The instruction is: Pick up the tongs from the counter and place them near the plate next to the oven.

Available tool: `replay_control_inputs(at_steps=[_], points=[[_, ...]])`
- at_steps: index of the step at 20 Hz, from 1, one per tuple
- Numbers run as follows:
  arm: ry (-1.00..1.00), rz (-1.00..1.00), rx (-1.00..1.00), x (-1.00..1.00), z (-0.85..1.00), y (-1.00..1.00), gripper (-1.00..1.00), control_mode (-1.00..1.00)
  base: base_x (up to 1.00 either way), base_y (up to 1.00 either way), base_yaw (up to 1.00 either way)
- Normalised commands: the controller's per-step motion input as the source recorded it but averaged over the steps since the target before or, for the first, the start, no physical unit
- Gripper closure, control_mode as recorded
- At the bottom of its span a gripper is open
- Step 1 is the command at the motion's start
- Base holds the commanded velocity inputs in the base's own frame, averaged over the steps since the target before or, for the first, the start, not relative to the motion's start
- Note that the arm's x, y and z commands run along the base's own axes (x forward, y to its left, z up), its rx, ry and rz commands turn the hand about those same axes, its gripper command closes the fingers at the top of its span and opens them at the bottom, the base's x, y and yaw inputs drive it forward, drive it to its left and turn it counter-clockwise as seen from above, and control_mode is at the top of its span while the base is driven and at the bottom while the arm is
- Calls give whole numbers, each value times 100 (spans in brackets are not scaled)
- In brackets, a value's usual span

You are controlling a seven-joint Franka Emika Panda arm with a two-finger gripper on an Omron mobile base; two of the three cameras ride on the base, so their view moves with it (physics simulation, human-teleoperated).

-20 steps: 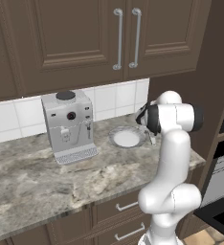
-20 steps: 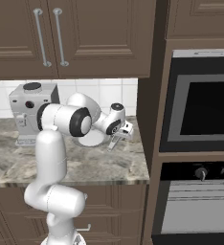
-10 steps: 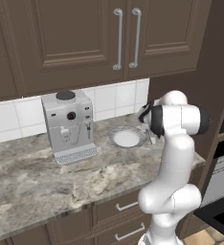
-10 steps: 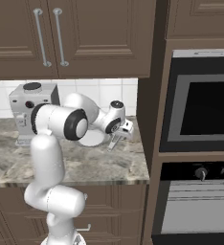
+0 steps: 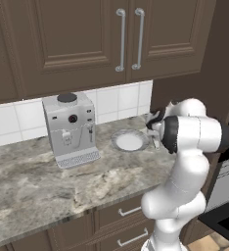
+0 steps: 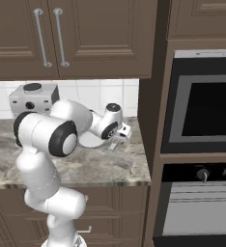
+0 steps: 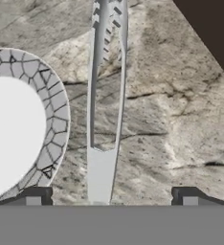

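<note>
Grey and beige stone makes up the counter (image 5: 62,181), which sits on dark brown cabinets with more dark cabinets hanging above it. At the back, near the white wall tiles, stands a silver coffee machine (image 5: 70,128). To the right of it lies the small round plate (image 5: 129,142), white in the middle with a pale grey rim. The white robot arm bends over the right end of the counter, and its gripper (image 6: 120,138) hangs low over the stone close to the plate. In the hand view the tongs (image 7: 104,110) lie flat on the counter just beside the plate's rim (image 7: 54,103), not touching it. Their joined end points toward the gripper and their two thin arms reach away from it. The two dark fingertips (image 7: 33,197) stand wide apart, one on each side of the tongs, and they hold nothing. The oven (image 6: 202,101) with its black glass front is in the tall dark cabinet just right of the counter.
</note>
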Motion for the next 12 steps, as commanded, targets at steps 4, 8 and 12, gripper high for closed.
replay_control_inputs(at_steps=[4,8,12], points=[[-8,1,-5,-80,17,25,-100,-100,0,0,0],[-9,9,-11,-68,35,32,-100,-100,0,0,0],[-2,10,-10,-66,43,28,-100,-100,0,0,0]])
